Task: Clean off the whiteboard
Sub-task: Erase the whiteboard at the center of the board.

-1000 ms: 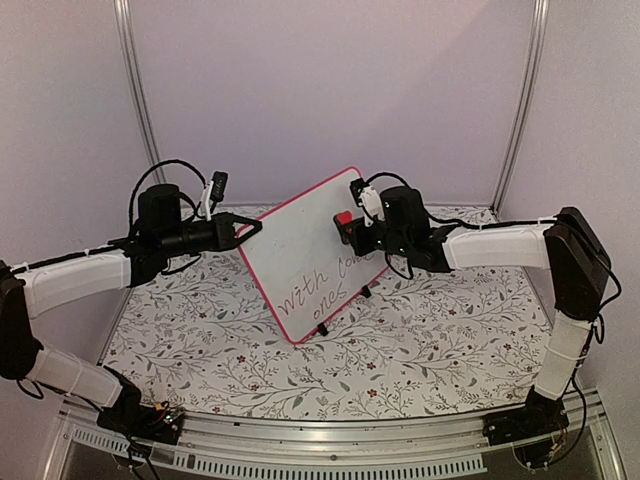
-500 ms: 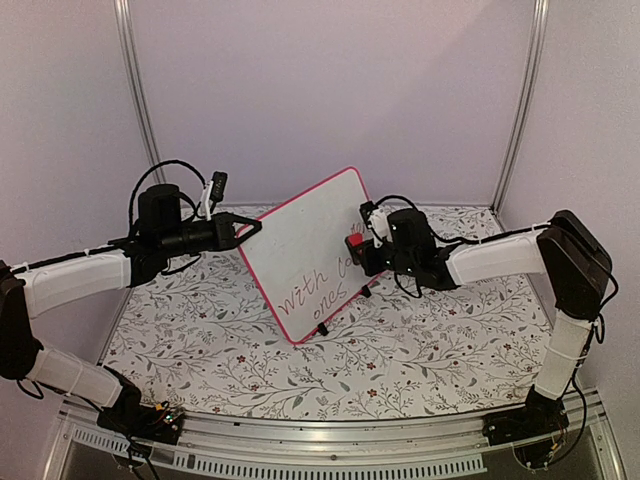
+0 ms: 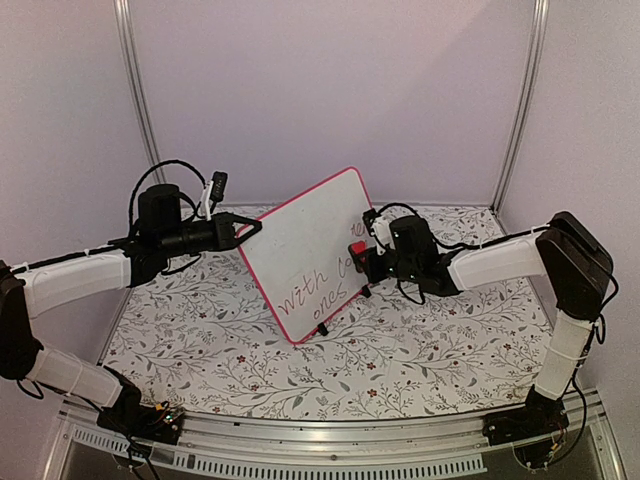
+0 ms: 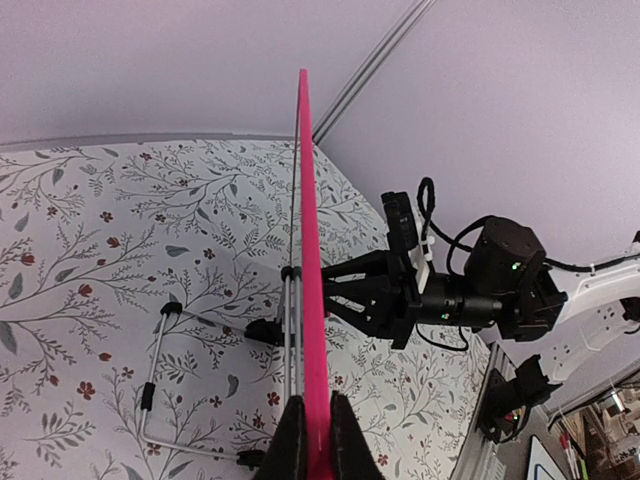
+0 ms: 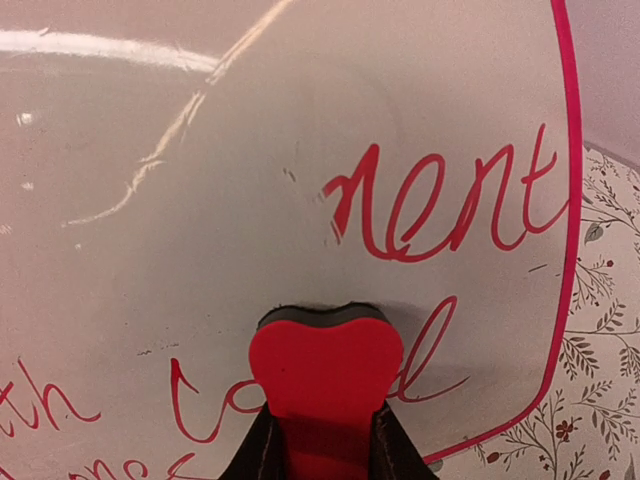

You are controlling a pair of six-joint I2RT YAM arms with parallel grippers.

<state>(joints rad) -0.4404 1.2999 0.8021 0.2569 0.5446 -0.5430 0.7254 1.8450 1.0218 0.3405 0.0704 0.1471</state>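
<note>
Lilac walls and two metal corner posts box in your floral-print worktop (image 3: 400,350) in the top view. Your whiteboard (image 3: 305,250) stands tilted near the middle back with one corner up. Its thin pink-red frame is rounded at the corners. The upper part is blank and red handwriting crosses the lower part. Your left jaws are closed on its left edge. Your right jaws meet its face near the right edge, shut on a red eraser (image 3: 357,245). Bare worktop lies in front of the board and to both sides, and the back wall stands close behind.

From your left wrist you see the whiteboard (image 4: 308,300) edge-on as a pink strip, pinched between your closed left jaws at the bottom. A wire stand (image 4: 155,400) with black caps reaches out from the strip's left side. Your right jaws come in from the right.

From your right wrist, the eraser (image 5: 325,360) is clamped in your right jaws, its heart-shaped tip against the whiteboard (image 5: 200,200). Red letters reading "nent" sit above and to its right, with more script low on the left. The frame's right edge runs close by, with worktop (image 5: 600,420) beyond.
</note>
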